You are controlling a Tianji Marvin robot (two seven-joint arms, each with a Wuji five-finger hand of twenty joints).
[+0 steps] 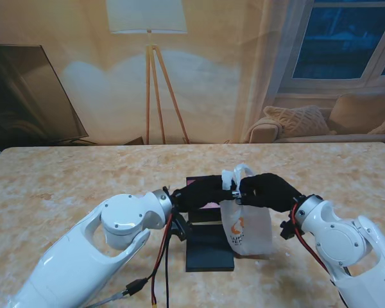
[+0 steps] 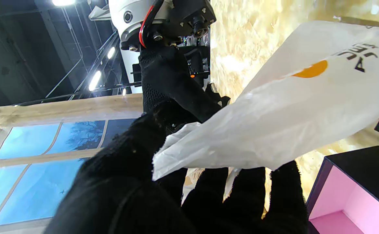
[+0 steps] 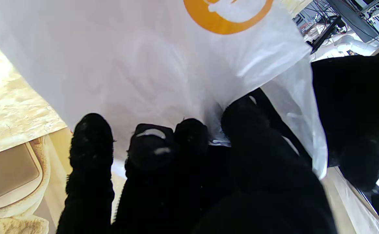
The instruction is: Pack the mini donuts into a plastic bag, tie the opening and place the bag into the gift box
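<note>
Beyond the marbled table, a tripod floor lamp lights the beige wall, with a window and cushioned sofa far right.

My left hand and right hand are wearing black gloves. The plastic bag is showing white with an orange round logo and dark lettering. The gift box is showing black outside, pink inside. The table is showing mottled beige marbling.
</note>
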